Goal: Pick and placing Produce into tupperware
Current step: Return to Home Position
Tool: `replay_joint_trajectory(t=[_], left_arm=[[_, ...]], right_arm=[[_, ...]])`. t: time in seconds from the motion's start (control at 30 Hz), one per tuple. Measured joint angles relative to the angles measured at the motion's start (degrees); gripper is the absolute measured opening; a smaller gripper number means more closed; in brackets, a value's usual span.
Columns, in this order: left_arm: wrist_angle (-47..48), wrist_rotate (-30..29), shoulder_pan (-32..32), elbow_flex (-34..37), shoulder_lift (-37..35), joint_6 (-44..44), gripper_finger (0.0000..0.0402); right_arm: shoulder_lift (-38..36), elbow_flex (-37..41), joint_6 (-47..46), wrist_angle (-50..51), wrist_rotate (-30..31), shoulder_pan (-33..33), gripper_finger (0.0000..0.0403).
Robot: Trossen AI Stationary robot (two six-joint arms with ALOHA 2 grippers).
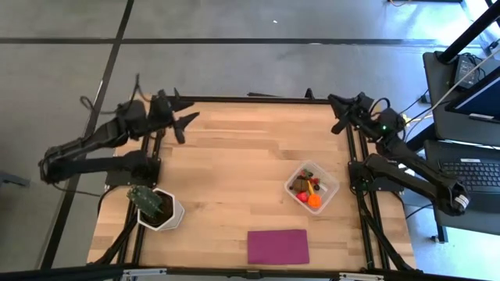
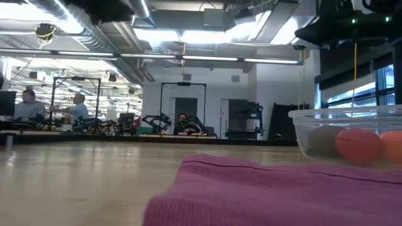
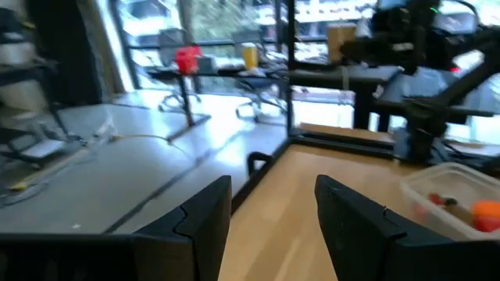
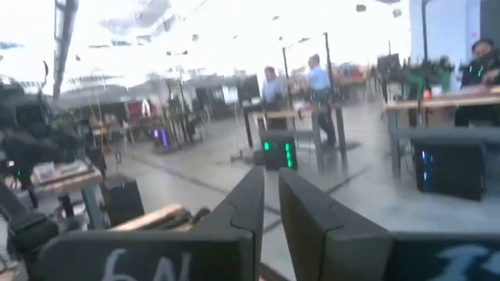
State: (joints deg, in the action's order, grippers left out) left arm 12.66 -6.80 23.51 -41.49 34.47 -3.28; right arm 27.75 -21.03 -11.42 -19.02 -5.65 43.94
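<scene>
Nearest the low camera lies a magenta cloth (image 2: 264, 188), flat at the table's near edge, a little right of centre (image 1: 277, 246). Just beyond it on the right stands the clear plastic tub (image 1: 328, 181), which holds all the produce that can be seen: an orange ball (image 1: 314, 200) at its near side, a red piece (image 1: 301, 197) touching it on the left, a brown oval (image 1: 301, 184) farther back, and small dark and yellow bits too small to tell apart. In the low view the ball (image 2: 358, 144) shows through the tub's wall (image 2: 314, 125).

On the wooden table (image 1: 234, 156), a green plant in a white pot (image 1: 160, 209) stands at the near left, well apart from the tub.

Both arms hang over the far corners, holding nothing. The left gripper (image 1: 187, 127) is above the far left corner, its 2 fingers (image 3: 203, 218) partly open. The right gripper (image 1: 337, 115) is above the far right corner, its fingers (image 4: 246, 203) drawn almost together, with only a thin slit between them.

A laptop (image 1: 476, 172) sits on a stand to the right of the table. 3 people (image 2: 28, 103) are at desks in the room behind.
</scene>
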Motion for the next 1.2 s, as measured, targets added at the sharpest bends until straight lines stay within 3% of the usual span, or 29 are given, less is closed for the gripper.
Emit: replay_joint_trajectory(t=[0.33,0.5,1.0,1.2], left_arm=[[-12.12,-11.67,0.02,21.94,-17.33,3.08,0.0179],[-12.27,-13.28,0.02,29.07,-21.91,6.55,0.0179],[-11.9,-16.15,0.02,38.95,-31.69,11.94,0.0179],[-12.14,-16.3,0.02,39.62,-32.66,10.58,0.0179]], right_arm=[[-0.3,13.14,-3.82,-17.17,0.11,0.0,0.0046],[-0.33,19.23,-5.12,-28.6,1.48,0.0,0.0046],[-0.3,20.32,-4.74,-30.05,1.51,0.0,0.0046],[-0.29,20.61,-3.59,-29.68,0.33,0.0,0.0046]])
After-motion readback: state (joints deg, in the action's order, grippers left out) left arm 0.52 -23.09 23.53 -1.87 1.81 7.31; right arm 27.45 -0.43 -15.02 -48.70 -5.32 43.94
